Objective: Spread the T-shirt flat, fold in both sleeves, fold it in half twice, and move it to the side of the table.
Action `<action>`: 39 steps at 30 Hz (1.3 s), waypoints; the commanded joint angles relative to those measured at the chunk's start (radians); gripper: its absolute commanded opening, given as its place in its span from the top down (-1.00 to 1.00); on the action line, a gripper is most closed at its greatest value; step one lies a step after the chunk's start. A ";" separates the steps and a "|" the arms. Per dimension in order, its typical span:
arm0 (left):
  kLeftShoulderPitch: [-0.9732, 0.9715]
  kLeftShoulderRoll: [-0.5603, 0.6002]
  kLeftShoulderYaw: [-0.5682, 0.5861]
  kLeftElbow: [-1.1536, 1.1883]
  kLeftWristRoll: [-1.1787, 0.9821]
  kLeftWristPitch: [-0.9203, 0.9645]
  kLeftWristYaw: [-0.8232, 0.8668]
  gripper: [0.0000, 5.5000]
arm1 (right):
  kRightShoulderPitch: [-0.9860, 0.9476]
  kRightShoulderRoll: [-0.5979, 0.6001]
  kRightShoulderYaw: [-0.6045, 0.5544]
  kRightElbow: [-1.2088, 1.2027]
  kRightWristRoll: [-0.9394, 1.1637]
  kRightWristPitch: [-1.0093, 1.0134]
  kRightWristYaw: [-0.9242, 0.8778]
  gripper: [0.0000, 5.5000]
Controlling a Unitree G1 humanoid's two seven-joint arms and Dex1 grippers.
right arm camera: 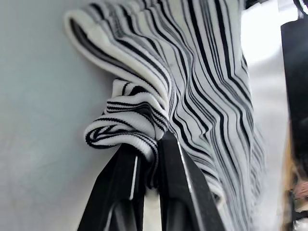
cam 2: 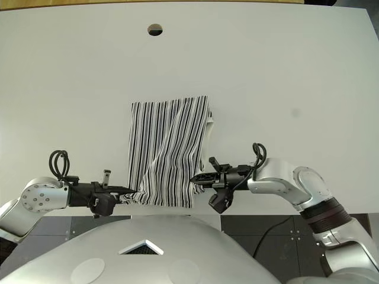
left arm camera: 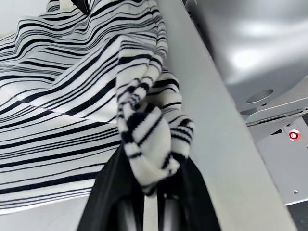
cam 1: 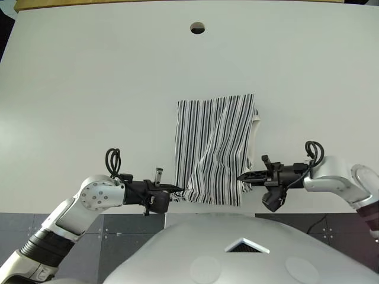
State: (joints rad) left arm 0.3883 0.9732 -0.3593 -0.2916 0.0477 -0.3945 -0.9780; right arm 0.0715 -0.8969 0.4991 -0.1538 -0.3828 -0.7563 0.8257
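Note:
A black-and-white striped T-shirt (cam 1: 214,147) lies folded into a narrow rectangle near the table's front edge. At its near left corner my left gripper (cam 1: 177,189) is shut on a bunched fold of the T-shirt (left arm camera: 144,144). My right gripper (cam 1: 241,176) is shut on the near right corner, where the T-shirt's hem (right arm camera: 127,127) bunches between its black fingers (right arm camera: 171,168). Both corners sit at the table's front edge, with the fabric rumpled between the grippers.
The white table (cam 1: 89,89) stretches wide on both sides of the shirt and behind it. A round cable hole (cam 1: 197,28) sits near the far edge. The table's front edge (left arm camera: 211,120) runs right beside both grippers.

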 commanded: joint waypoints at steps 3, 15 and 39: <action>-0.058 0.047 0.061 -0.082 -0.162 0.138 -0.095 0.96 | 0.011 -0.060 -0.003 -0.111 0.437 0.357 0.233 0.92; -0.360 -0.144 0.099 -0.042 -0.394 0.568 -0.072 0.96 | -0.090 0.051 -0.153 -0.111 0.856 0.962 0.276 0.93; -0.605 -0.479 0.189 0.373 -0.316 0.778 0.212 0.42 | -0.348 0.326 -0.312 0.216 0.768 1.379 -0.042 0.47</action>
State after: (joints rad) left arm -0.2001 0.5177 -0.1916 0.0638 -0.2690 0.3870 -0.7902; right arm -0.2538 -0.5887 0.2078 0.0587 0.3950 0.6140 0.7947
